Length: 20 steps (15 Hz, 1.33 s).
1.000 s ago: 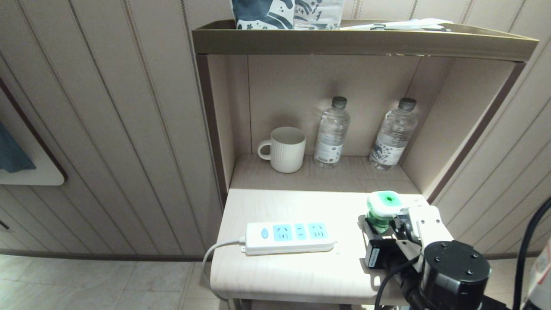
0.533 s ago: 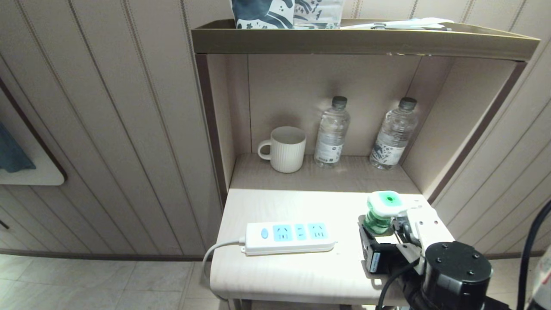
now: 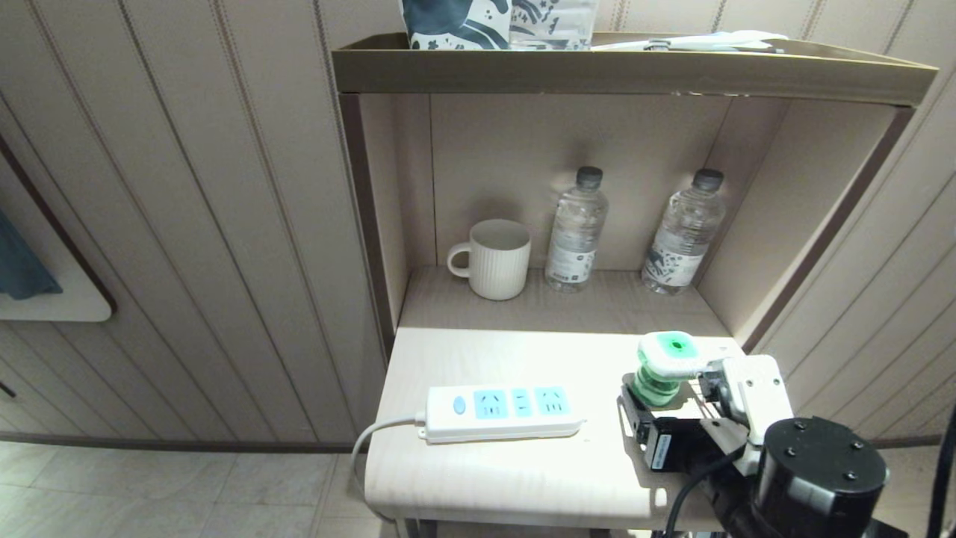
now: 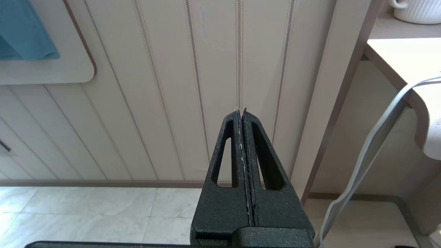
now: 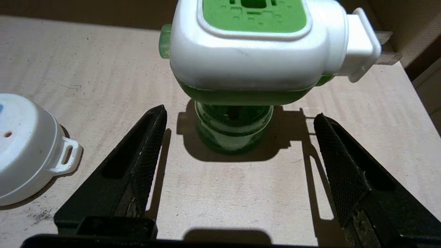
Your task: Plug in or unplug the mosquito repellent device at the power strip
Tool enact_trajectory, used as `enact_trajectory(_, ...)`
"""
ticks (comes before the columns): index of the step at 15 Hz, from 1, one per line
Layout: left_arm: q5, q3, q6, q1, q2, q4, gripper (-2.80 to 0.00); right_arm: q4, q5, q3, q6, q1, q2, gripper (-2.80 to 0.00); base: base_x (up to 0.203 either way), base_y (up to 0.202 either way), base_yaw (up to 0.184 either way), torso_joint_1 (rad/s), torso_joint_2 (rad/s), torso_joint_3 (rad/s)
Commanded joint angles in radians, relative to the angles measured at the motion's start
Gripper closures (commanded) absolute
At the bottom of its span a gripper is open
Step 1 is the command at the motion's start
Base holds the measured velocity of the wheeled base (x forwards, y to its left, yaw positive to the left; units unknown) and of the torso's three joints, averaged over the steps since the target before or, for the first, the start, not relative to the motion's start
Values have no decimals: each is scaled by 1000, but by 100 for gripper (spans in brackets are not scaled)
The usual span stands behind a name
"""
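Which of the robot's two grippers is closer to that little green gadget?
The right. The right gripper sits just short of the mosquito repellent device, open fingers not touching it; the left gripper hangs beside the table, facing the wall.

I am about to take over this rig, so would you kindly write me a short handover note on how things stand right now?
Right gripper: jaws open, either side of the small green-and-white plastic mosquito repellent device, touching nothing.
Left gripper: jaws shut, empty, parked beside the table facing the panelled wall.
The device stands upright on its green bottle near the table's right edge, its plug prongs bare.
The long white power strip with light-blue sockets lies flat to the device's left, apart from it, all sockets empty.
Done: device unplugged and set down.
Left: withdraw the right arm, or regrasp if it must be plugged in.
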Motion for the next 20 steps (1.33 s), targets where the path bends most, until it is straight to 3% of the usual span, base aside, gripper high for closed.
enact_trajectory(1,0,0,0,0,0,-2,0,-48,-3,16,-41,3,-91,-280,0,0,0,0,0,0)
enact_trajectory(8,0,0,0,0,0,0,0,-43,-1,122,-82,20,-177,-280,0,0,0,0,0,0)
enact_trajectory(14,0,0,0,0,0,-2,0,137,0,123,-89,34,-291,-280,0,0,0,0,0,0)
enact_trajectory(17,0,0,0,0,0,-1,0,330,0,121,-94,34,-370,-280,0,0,0,0,0,0)
enact_trajectory(20,0,0,0,0,0,-2,0,368,0,122,-115,32,-417,-280,0,0,0,0,0,0)
